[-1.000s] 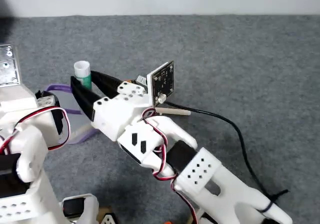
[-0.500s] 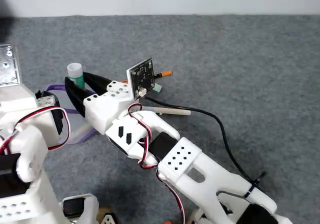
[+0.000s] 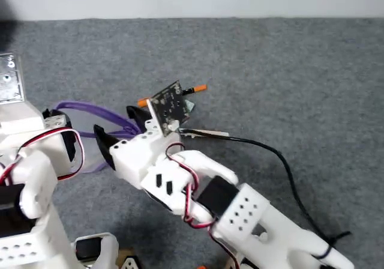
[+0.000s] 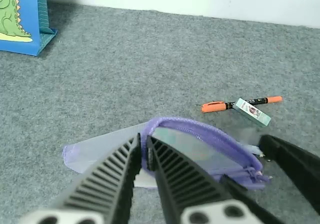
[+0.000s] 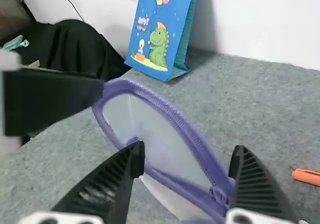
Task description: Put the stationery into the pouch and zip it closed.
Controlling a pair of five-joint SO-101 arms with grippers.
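Purple pouch (image 4: 195, 144) rim clenched in my left end effector (image 4: 142, 140); right end effector (image 5: 189, 151), released, is nearer the orange pen (image 4: 235, 104) lying crosswise beyond.

Two white plastic arms: the right arm (image 3: 243, 214) shows a shell dotted with round holes, black servo blocks and looping red-and-white wires (image 3: 191, 191), with a black cable (image 3: 258, 143) trailing from the dark circuit board (image 3: 168, 102) at its wrist. The left arm (image 3: 30, 179) carries red and black wires; the left gripper (image 4: 143, 140) has black ribbed fingers (image 4: 175, 176).
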